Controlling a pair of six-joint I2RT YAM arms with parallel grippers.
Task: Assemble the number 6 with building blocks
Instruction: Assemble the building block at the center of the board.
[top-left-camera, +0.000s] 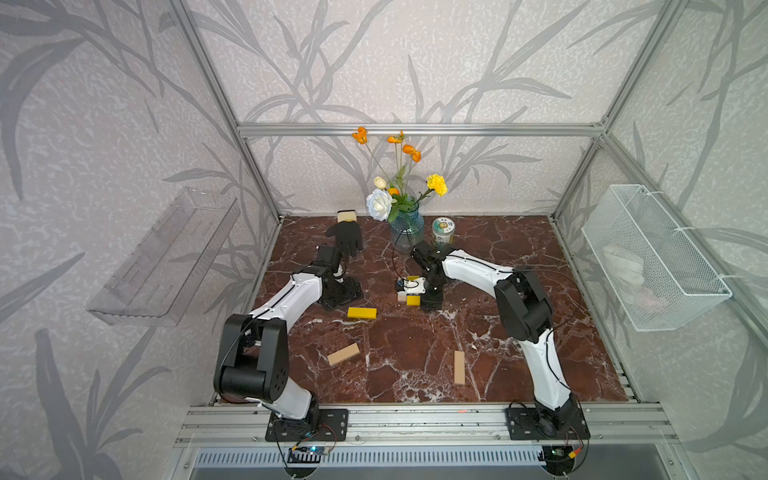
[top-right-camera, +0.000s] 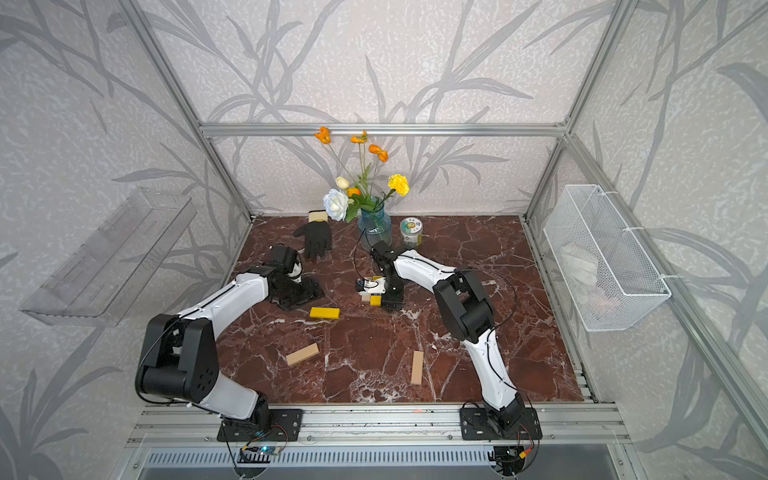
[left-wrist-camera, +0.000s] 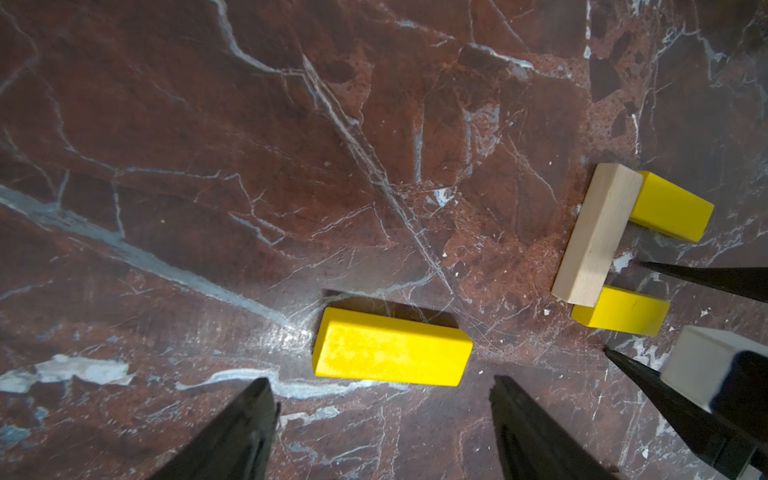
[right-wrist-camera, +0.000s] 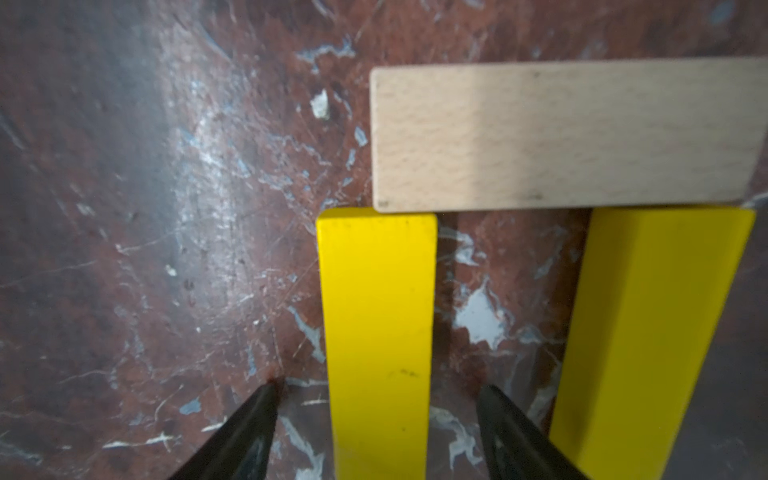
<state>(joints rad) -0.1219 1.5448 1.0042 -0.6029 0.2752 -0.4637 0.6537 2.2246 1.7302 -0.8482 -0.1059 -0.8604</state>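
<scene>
Three building blocks lie joined in a U shape: a tan bar (right-wrist-camera: 561, 133) across the ends of two parallel yellow bars (right-wrist-camera: 378, 311) (right-wrist-camera: 648, 332). My right gripper (right-wrist-camera: 378, 388) is open and straddles one yellow bar, with a gap on each side. In the left wrist view the same tan bar (left-wrist-camera: 596, 232) shows with the right fingers (left-wrist-camera: 706, 278) beside it. My left gripper (left-wrist-camera: 380, 382) is open and empty, just short of a loose yellow block (left-wrist-camera: 392, 349) (top-left-camera: 362, 313). Two tan blocks (top-left-camera: 343, 354) (top-left-camera: 459, 367) lie nearer the front.
At the back of the marble table (top-left-camera: 519, 249) stand a glass vase of flowers (top-left-camera: 406, 232), a small jar (top-left-camera: 443, 232) and a black glove (top-left-camera: 347, 237). A wire basket (top-left-camera: 656, 257) hangs on the right wall, a clear shelf (top-left-camera: 166, 257) on the left.
</scene>
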